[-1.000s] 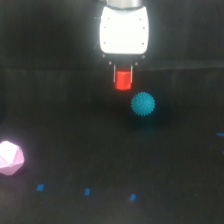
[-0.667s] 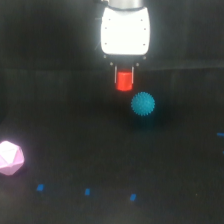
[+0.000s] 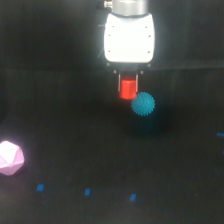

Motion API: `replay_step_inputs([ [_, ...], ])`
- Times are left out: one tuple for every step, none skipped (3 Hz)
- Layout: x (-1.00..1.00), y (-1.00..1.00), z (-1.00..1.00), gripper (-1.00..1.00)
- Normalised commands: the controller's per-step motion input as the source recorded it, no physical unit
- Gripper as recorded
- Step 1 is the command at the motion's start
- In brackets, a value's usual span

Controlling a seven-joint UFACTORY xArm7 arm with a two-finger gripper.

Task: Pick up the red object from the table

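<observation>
The red object [image 3: 128,89] is a small bright red block hanging just under the white gripper body, held between the grey fingers of my gripper [image 3: 128,87], which is shut on it. It appears lifted off the black table [image 3: 60,115]. The cyan spiky ball [image 3: 143,104] sits right beside it, low and toward the exterior view's right, its edge overlapping the block in the picture.
A pink polyhedron [image 3: 10,158] lies at the exterior view's far left. A few small blue marks [image 3: 87,191] dot the table near the front edge.
The gripper and the red block have stayed in nearly the same spot, a touch lower in the picture. The spiky ball and pink polyhedron have not moved.
</observation>
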Motion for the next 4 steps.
replay_step_inputs([
  [-0.54, 0.25, -0.36, -1.00],
  [0.10, -0.11, -0.11, -1.00],
  [-0.30, -0.40, -0.23, -1.00],
  [-0.65, -0.28, 0.15, -0.91],
])
